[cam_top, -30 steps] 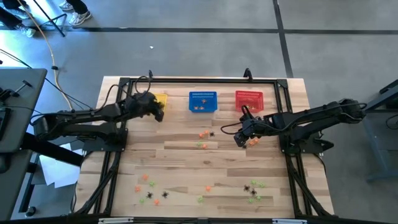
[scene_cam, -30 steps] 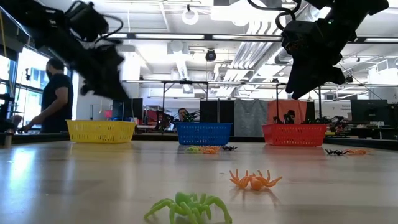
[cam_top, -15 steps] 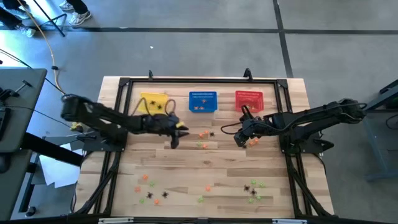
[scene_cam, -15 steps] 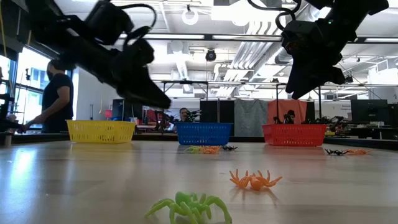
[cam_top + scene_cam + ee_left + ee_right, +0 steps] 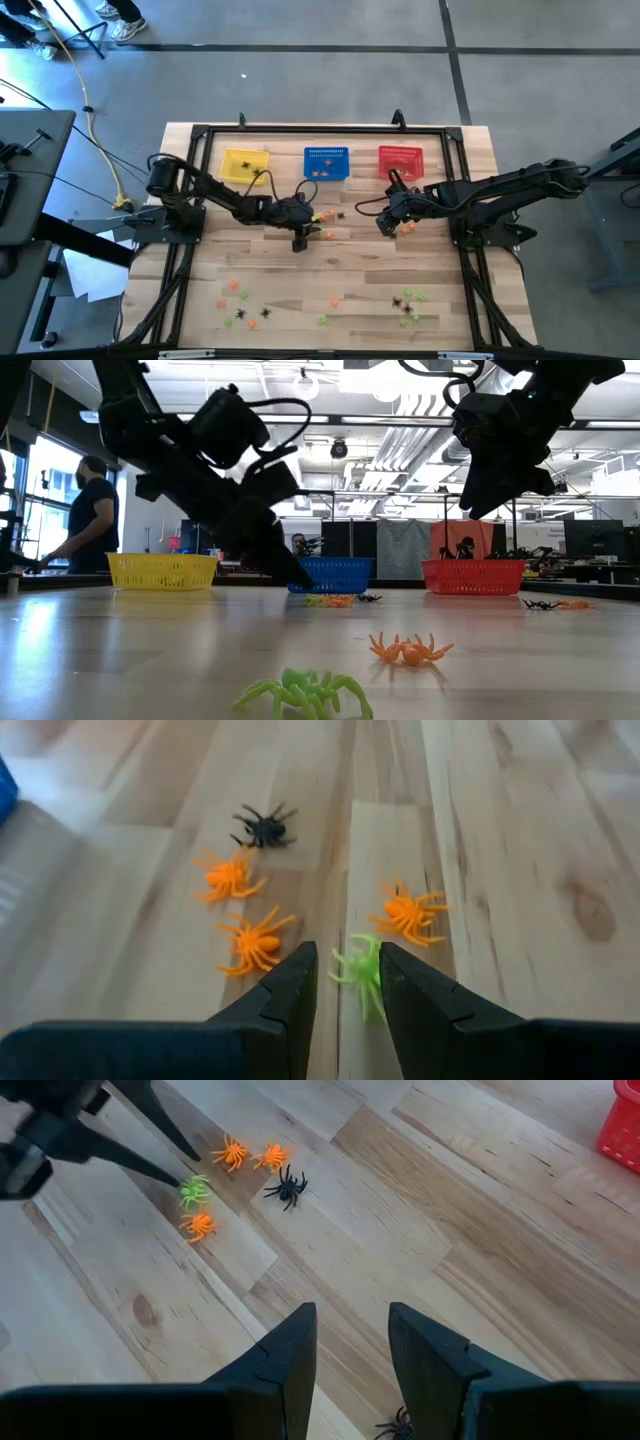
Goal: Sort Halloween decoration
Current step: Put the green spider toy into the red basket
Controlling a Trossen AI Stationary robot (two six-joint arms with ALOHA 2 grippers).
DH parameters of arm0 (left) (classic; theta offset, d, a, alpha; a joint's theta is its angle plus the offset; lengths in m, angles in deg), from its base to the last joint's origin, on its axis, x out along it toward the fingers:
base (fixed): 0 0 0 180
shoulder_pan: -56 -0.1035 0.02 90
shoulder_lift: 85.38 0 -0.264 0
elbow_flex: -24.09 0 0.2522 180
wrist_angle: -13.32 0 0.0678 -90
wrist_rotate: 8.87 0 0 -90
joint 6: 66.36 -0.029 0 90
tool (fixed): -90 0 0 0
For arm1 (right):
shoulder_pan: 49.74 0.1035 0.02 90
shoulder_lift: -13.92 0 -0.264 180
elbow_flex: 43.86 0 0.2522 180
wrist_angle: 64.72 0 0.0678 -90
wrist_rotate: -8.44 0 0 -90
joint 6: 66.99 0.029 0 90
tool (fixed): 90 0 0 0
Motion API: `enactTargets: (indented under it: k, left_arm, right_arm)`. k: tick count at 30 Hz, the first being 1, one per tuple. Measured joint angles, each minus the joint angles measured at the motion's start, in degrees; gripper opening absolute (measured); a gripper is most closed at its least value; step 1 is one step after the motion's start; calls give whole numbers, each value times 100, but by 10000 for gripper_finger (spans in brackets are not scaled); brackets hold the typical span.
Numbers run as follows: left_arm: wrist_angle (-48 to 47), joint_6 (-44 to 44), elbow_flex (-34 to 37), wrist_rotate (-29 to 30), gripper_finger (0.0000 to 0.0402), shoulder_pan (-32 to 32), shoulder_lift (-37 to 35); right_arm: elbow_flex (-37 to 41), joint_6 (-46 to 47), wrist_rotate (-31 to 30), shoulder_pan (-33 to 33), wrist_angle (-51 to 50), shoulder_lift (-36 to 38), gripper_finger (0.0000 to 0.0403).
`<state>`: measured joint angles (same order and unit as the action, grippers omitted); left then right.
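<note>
Your left gripper is low over the middle of the wooden desk, in front of the blue mesh basket. Its 2 dark fingers stand slightly apart, astride a small light green plastic spider without clamping it. Just beside that one lie 3 small orange plastic spiders and 1 small black plastic spider, all loose on the desk.

Your right gripper hangs above the desk in front of the red mesh basket, well apart from the cluster. Its fingers are parted and they hold nothing; another black spider lies on the wood below it.

More green, orange and black trinkets are scattered along the near edge of the desk, in 1 group on the left and another on the right. The yellow mesh basket sits at the far left of the row, with something dark in it.

A person stands in the room beyond the desk.
</note>
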<state>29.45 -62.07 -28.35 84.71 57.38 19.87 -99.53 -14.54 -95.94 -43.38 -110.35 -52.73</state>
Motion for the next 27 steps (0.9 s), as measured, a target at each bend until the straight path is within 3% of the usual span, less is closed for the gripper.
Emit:
enactTargets:
  k: [27]
  left_arm:
    - [-31,201,-30,145,100,88,169]
  right_arm:
    - [0,0,1,1,-1,0,123]
